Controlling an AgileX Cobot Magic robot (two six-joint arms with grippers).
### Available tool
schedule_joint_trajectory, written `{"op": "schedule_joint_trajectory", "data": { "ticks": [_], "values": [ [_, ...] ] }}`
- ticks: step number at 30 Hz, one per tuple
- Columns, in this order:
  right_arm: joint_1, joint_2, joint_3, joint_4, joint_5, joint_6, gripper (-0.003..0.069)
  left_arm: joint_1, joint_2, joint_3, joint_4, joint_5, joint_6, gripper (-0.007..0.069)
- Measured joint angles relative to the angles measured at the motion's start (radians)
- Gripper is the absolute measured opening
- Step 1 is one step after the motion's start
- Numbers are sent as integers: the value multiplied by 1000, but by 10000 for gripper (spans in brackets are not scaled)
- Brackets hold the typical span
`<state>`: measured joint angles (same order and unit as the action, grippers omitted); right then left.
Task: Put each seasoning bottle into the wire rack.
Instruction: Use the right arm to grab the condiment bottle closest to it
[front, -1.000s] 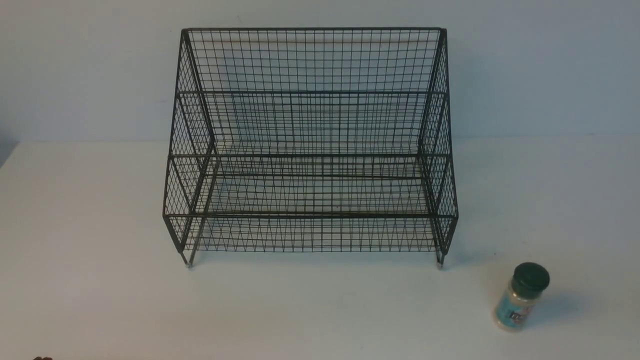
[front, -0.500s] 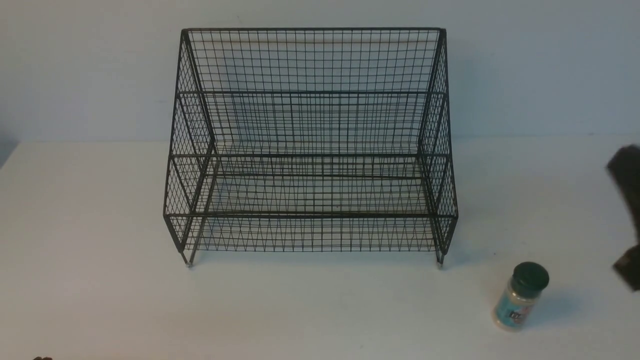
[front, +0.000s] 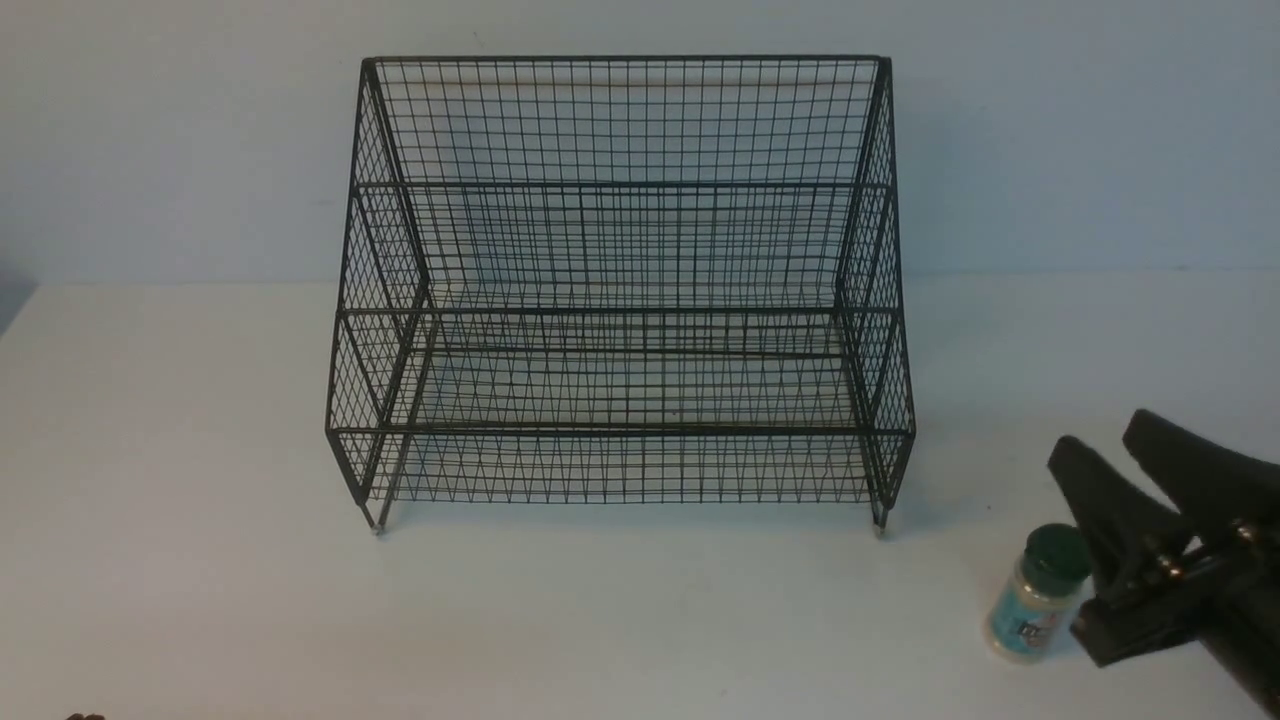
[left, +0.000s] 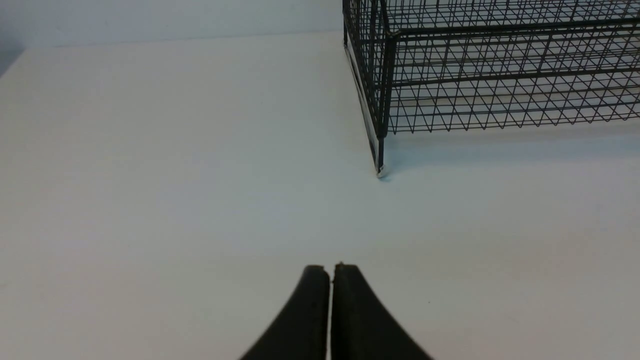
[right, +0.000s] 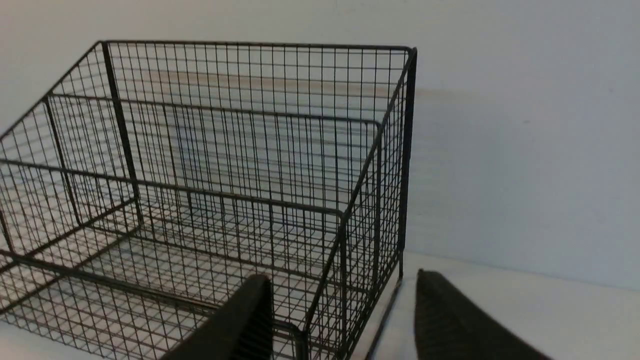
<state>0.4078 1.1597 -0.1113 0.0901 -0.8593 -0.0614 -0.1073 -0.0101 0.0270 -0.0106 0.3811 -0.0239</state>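
The seasoning bottle (front: 1038, 598), a small clear jar with a dark green cap and teal label, stands upright on the white table, right of and in front of the wire rack (front: 620, 290). The rack is empty and also shows in the left wrist view (left: 490, 75) and the right wrist view (right: 210, 190). My right gripper (front: 1100, 440) is open and empty, just right of and above the bottle, its jaws pointing toward the rack's right front corner. In the right wrist view the right gripper (right: 342, 277) shows spread jaws; the bottle is out of view there. My left gripper (left: 330, 267) is shut and empty.
The white table (front: 200, 500) runs back to a pale wall (front: 1100, 130). The rack's small front feet (front: 879, 531) rest on the table. The left gripper hovers over bare table left of and in front of the rack's left foot (left: 380, 172).
My right arm has come in from the right edge and dropped down beside the bottle, partly covering its right side. The bottle and rack have not moved.
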Motion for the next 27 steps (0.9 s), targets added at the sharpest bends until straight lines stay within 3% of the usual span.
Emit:
{"op": "schedule_joint_trajectory", "data": {
  "ticks": [5, 15, 18, 22, 27],
  "values": [
    [4, 157, 0, 104, -88, -26, 537, 0, 0, 0, 0, 0, 0, -5],
    [6, 528, -8, 85, -271, 74, 561, 0, 0, 0, 0, 0, 0, -5],
    [6, 610, -12, 73, -277, 85, 526, 0, 0, 0, 0, 0, 0, -5],
    [6, 670, -12, 65, -277, 88, 337, 0, 0, 0, 0, 0, 0, -5],
    [6, 632, -12, 31, -270, 88, 330, 0, 0, 0, 0, 0, 0, -5]
  ]
}}
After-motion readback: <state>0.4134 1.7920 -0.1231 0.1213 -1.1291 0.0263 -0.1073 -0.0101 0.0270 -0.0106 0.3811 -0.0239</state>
